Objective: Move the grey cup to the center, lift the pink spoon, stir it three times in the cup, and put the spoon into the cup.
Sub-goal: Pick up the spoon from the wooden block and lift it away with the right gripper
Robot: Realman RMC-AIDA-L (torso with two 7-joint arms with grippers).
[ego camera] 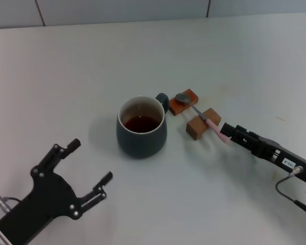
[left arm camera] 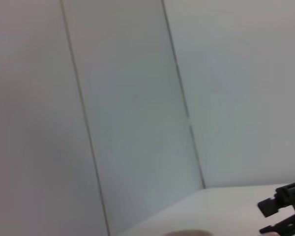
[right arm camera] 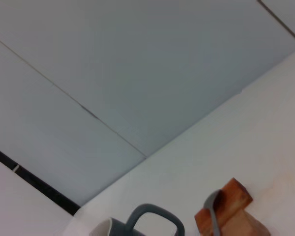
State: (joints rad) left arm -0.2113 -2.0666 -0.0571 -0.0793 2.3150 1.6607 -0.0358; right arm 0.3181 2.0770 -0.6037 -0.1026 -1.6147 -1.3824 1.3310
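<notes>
The grey cup [ego camera: 142,127], dark liquid inside, stands at the middle of the white table [ego camera: 66,76], its handle pointing to 1 o'clock. At its 3 o'clock the pink spoon [ego camera: 201,117] lies across two wooden blocks [ego camera: 194,113]. The right hand [ego camera: 233,133] has reached the handle's end; it has not closed there yet. The left hand [ego camera: 89,171] hangs open at 7 o'clock, well apart. By the look of it, lifting the spoon is the step in hand; next comes a firm pinch and a straight rise clear of the blocks.
</notes>
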